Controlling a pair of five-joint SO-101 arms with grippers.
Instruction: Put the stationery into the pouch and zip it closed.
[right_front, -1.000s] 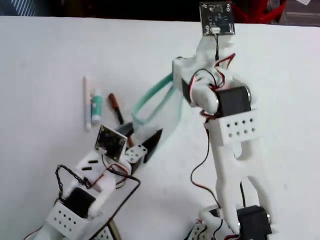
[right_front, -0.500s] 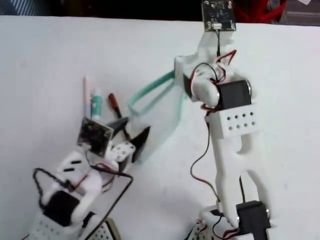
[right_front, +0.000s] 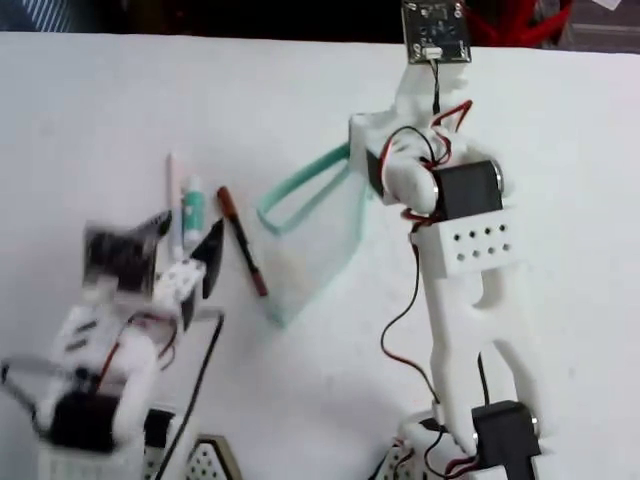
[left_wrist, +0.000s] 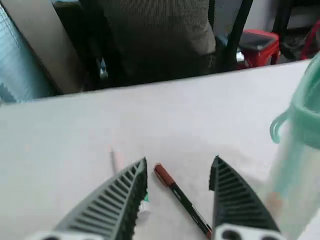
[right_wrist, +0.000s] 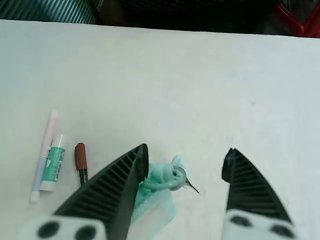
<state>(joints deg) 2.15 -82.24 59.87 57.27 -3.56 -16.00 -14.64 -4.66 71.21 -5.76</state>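
Left gripper (left_wrist: 180, 160) sits over the left half of the white table (right_front: 90, 100), jaws apart, holding nothing. The slim dark marker with a brown cap (right_front: 242, 245) lies flat just ahead of it, roughly in line with the gap between the jaws. Its long axis runs cap toward the far edge, with the other end slanting toward the near edge and the pouch.

The teal-and-white glue stick (right_front: 192, 210) and pale pink-white pen (right_front: 175, 195) lie alongside, on the marker's side away from the pouch. The glue stick's near end is close by one jaw.

The translucent pouch with a teal zip rim (right_front: 315, 235) is mid-table, mouth gaping. Its zip-pull end sits between the spread jaws of the right gripper (right_wrist: 187, 149), apparently not pinched.

Judgement: the left arm is nearer the marker, and the jaws should close across the barrel.
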